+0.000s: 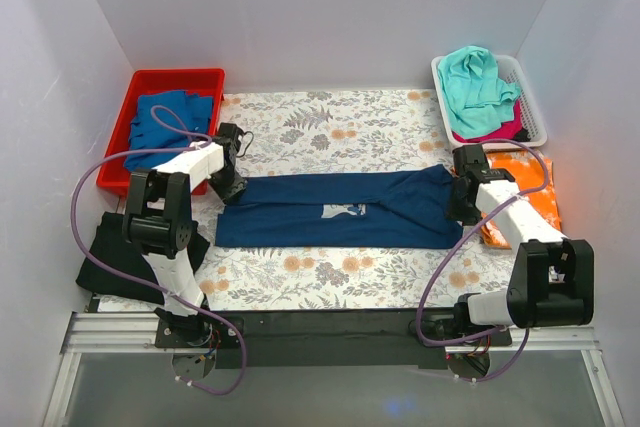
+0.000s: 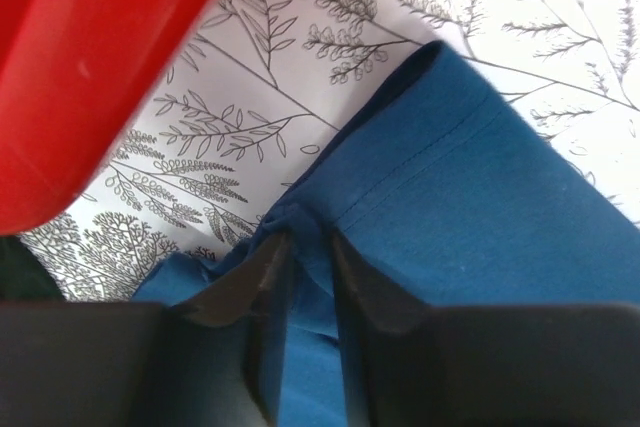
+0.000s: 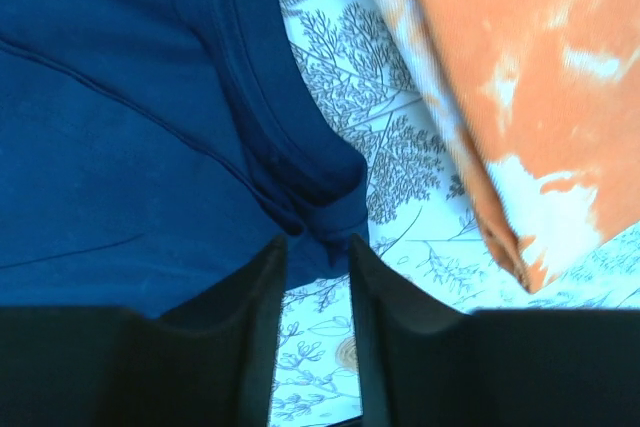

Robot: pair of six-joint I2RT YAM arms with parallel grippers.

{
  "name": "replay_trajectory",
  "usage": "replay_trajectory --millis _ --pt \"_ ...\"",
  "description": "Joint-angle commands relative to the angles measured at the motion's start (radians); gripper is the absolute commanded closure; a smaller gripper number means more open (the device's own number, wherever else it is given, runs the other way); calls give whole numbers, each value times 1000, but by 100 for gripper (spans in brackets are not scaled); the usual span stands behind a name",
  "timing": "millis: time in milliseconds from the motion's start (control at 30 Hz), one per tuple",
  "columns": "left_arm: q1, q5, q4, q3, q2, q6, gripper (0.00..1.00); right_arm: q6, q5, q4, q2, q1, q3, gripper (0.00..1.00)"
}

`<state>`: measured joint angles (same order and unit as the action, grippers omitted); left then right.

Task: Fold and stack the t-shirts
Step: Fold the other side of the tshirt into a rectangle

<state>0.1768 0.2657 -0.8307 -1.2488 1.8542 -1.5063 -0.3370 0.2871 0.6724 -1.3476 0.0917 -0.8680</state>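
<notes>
The navy blue t-shirt (image 1: 340, 209) lies folded into a long band across the middle of the table, its pale print (image 1: 343, 211) facing up. My left gripper (image 1: 228, 187) is at its left end. In the left wrist view the gripper (image 2: 310, 237) is slightly open around a bunched edge of the navy cloth (image 2: 480, 197). My right gripper (image 1: 462, 197) is at the shirt's right end. In the right wrist view the gripper (image 3: 318, 239) is slightly open at the shirt's corner (image 3: 120, 127), with the table showing between the fingers behind it.
A red bin (image 1: 150, 82) at the back left holds a mid-blue shirt (image 1: 165, 127); it also shows in the left wrist view (image 2: 90, 57). A white basket (image 1: 530, 97) at the back right holds teal (image 1: 478, 87) and pink (image 1: 505, 130) shirts. An orange shirt (image 1: 530, 197) lies at the right edge and a black one (image 1: 110, 257) at the near left.
</notes>
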Motion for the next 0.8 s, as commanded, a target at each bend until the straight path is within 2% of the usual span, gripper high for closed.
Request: replay_trajectory --millis 0,100,200,500,767 --pt "-7 1 -11 17 -43 -2 74 -13 21 56 11 -6 12 59" --pt "-7 12 -16 9 -58 4 63 -20 12 55 36 -4 4 55" --pt "-7 32 -11 -9 -67 17 59 -27 -5 41 31 -4 -23 54" --pt "-5 40 15 -75 -92 31 57 -5 -181 -114 -85 3 -146 60" --pt "-5 10 25 -78 -89 38 57 15 -261 -194 -283 32 -276 66"
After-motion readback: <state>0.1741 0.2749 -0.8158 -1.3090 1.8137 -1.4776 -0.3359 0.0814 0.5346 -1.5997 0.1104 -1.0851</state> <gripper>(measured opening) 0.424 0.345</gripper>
